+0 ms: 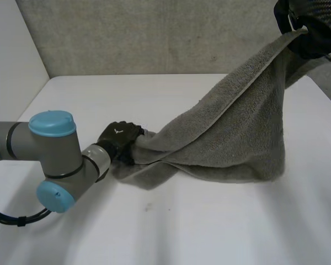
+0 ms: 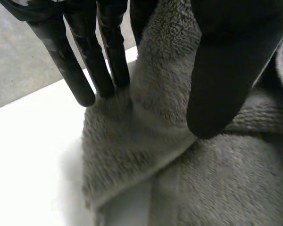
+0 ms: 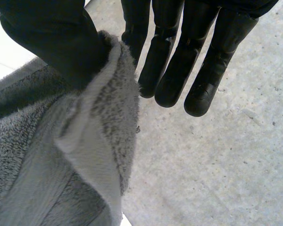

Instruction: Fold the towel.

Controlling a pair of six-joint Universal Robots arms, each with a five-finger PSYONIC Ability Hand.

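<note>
Towel [image 1: 231, 132] hangs as a slanted sheet over the bench [image 1: 182, 226], its lowest fold resting there. The right hand [image 1: 311, 30] holds one corner high, thumb clamped on the hem. The left hand [image 1: 119, 141] pinches another corner low, between thumb and fingers. Soft, thick and limp, it will likely sag between holds — corners and hems grip best. The wall [image 1: 154, 38] behind may crowd the raised hand.

Towel [image 1: 231, 138] drapes onto table [image 1: 154, 221], right corner raised.
</note>
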